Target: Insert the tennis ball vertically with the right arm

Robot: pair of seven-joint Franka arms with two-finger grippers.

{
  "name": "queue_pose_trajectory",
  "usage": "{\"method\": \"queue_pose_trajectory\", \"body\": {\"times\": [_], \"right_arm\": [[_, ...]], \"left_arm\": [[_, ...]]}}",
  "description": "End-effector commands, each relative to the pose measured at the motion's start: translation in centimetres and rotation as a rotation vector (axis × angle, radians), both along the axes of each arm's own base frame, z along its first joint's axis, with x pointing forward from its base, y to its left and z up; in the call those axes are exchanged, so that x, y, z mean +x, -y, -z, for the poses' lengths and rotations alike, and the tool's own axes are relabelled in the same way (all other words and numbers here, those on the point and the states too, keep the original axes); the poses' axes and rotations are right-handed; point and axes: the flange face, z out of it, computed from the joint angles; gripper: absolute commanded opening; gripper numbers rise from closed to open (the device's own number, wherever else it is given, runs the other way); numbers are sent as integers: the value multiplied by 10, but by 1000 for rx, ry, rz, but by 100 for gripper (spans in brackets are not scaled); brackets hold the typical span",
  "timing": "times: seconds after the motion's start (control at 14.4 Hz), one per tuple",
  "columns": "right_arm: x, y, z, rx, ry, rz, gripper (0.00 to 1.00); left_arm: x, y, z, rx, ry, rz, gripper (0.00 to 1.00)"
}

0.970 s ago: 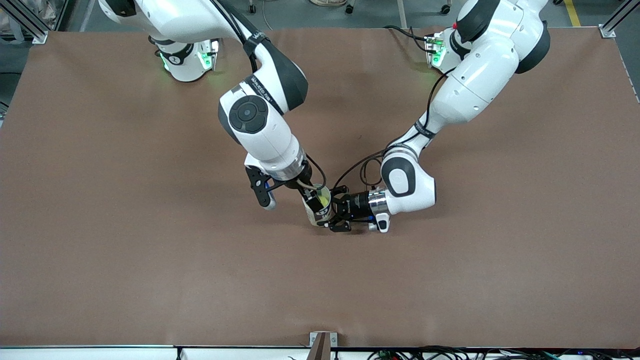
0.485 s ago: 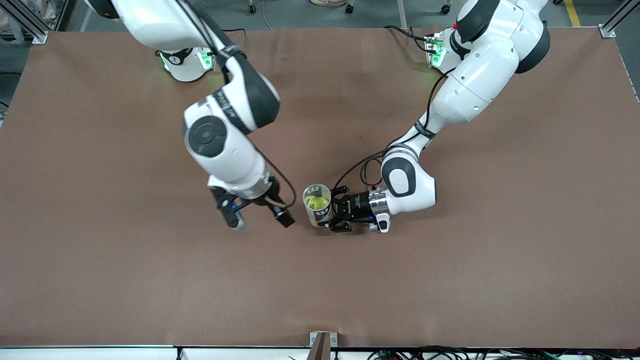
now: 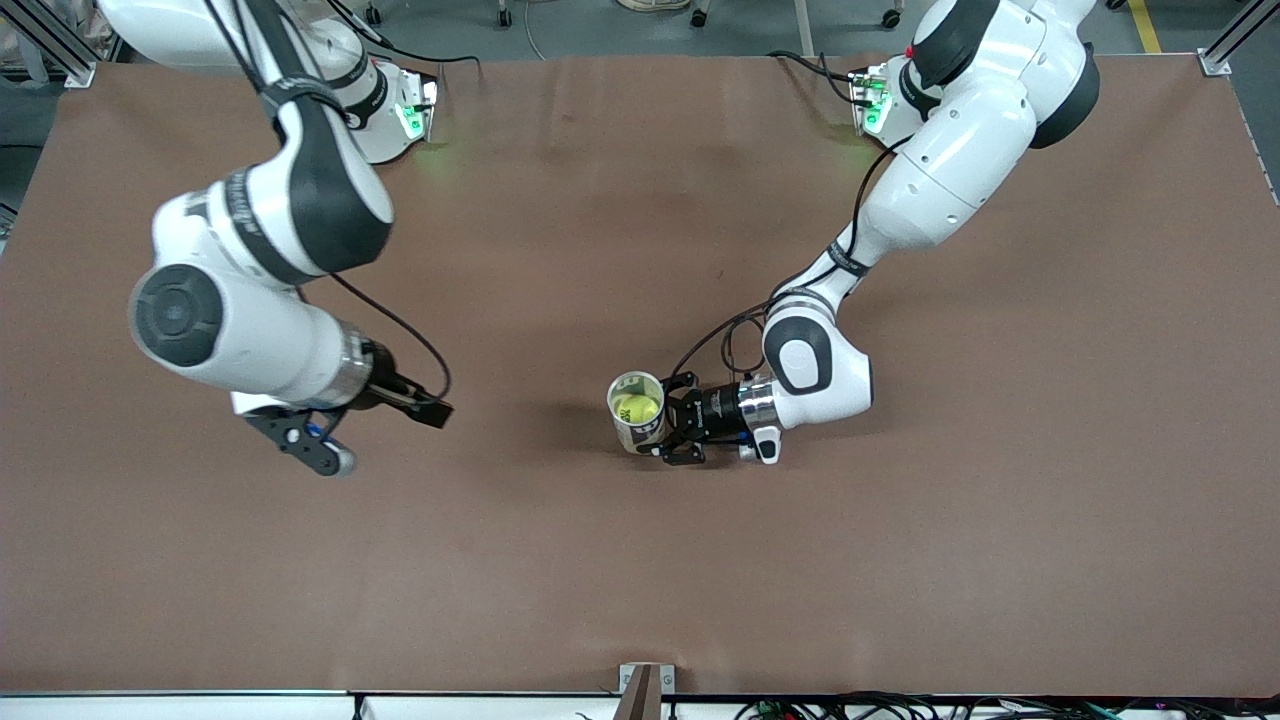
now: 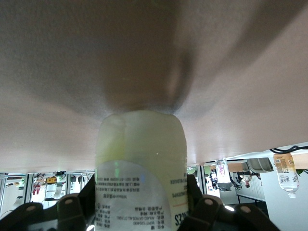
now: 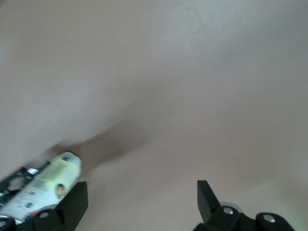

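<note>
Brown tabletop (image 3: 640, 580) all round, nothing else on it that matters. Your tennis ball (image 3: 636, 407) is already down inside the clear can (image 3: 637, 412), so by my read the insert step is basically done and you're at the retreat stage.

The left gripper (image 3: 672, 432) is pinching that can from the side, jaws pressed on its wall low down, and the can stands between them with its mouth facing straight up. Long axis is vertical; the front view looks right down the opening at the yellow ball. In the left wrist view the can (image 4: 140, 173) fills the gap between the fingers (image 4: 204, 211).

The right gripper (image 3: 385, 435) hangs over bare table toward the right arm's end, well apart from the can, jaws spread wide with nothing between them; its wrist view catches the can (image 5: 41, 185) off past one finger (image 5: 72, 204).

Next move, I'd guess: park the right arm, then let the left one release without tipping the can.
</note>
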Motion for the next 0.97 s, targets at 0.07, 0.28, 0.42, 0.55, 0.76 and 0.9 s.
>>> {"method": "queue_pose_trajectory", "body": {"times": [0.07, 0.28, 0.42, 0.55, 0.76, 0.9], "right_arm": [[-32, 59, -6, -43, -5, -185, 100], [-46, 96, -10, -56, -12, -264, 100], [-54, 126, -13, -42, -13, -313, 100], [-62, 151, -18, -28, -15, -352, 100], [-72, 180, -32, -19, -26, -403, 100], [-78, 190, -45, -67, -26, -456, 100]], "left_arm": [[2, -2, 2, -1, -9, -21, 77], [1, -2, 6, 2, -14, -20, 83], [1, -2, 6, 2, -14, -20, 97], [1, -2, 4, 1, -11, -20, 100], [4, -3, -2, -1, -5, -22, 100], [7, -5, -9, -5, -2, -29, 100]]}}
